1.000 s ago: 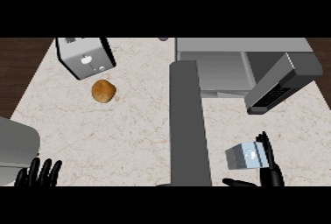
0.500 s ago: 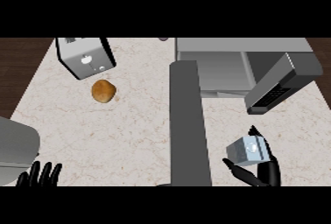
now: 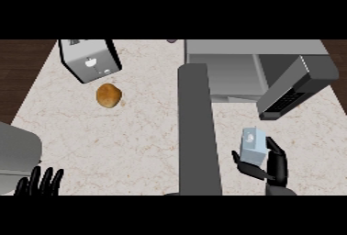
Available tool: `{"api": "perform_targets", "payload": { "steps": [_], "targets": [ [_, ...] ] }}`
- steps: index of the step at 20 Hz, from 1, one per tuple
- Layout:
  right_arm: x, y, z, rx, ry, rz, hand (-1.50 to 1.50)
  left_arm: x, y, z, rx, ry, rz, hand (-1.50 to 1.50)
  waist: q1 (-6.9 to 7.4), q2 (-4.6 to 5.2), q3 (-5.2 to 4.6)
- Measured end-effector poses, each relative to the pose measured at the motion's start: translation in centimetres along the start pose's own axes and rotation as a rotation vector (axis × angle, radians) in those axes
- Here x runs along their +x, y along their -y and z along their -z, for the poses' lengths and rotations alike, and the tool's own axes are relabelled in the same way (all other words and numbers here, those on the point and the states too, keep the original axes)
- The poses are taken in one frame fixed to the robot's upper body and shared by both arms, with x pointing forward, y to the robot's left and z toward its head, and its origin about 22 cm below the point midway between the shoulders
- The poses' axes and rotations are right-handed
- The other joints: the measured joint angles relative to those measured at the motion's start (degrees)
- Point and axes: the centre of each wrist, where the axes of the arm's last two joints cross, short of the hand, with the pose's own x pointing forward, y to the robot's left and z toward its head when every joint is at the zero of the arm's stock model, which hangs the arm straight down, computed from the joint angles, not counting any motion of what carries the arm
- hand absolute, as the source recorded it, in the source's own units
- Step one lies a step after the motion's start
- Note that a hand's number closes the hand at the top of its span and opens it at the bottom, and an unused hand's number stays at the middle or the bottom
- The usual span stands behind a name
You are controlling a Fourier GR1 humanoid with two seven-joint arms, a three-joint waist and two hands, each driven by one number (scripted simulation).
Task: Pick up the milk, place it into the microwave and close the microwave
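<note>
The milk carton (image 3: 253, 147), pale blue and white, is held above the counter at the lower right. My right hand (image 3: 272, 166) is shut on it, fingers behind it and the thumb curled under its front. The grey microwave (image 3: 234, 69) stands at the back right with its cavity showing. Its door (image 3: 296, 87) hangs open on the left of the cavity. My left hand (image 3: 39, 182) rests open at the lower left edge, fingers up, holding nothing.
A silver toaster (image 3: 89, 59) stands at the back left, with a brown bread roll (image 3: 108, 95) in front of it. The microwave's open door, a tall grey bar (image 3: 198, 128), runs down the middle of the view. A grey rounded object (image 3: 16, 149) sits at the left edge.
My right hand closed round the milk carton and lifted it, carrying it up and away from the counter toward the microwave. The left hand stayed still.
</note>
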Motion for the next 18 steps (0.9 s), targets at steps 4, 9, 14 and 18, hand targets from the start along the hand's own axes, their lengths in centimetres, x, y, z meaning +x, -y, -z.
{"api": "perform_targets", "payload": {
  "steps": [4, 9, 14, 18],
  "targets": [
    [-0.5, -0.1, 1.7, -0.018, 0.017, 0.029, 1.50, -0.1, 0.0, -0.2, 0.000, -0.011, -0.005, -1.50, 0.19, 0.07, 0.03],
    [-0.6, -0.8, 5.0, -0.018, 0.027, 0.069, 1.50, 0.2, -0.4, 0.2, -0.019, -0.005, -0.014, -1.50, 0.91, 0.37, 0.13],
    [-1.0, -1.3, 5.1, -0.012, 0.015, 0.107, 1.50, 0.1, -0.4, 0.1, -0.020, -0.004, -0.016, -1.50, 0.84, 0.35, 0.12],
    [-0.7, -1.5, 5.5, -0.002, 0.037, 0.119, 1.50, 0.2, -0.3, 0.0, -0.019, -0.012, -0.018, -1.50, 0.39, 0.19, 0.09]
  ]
}}
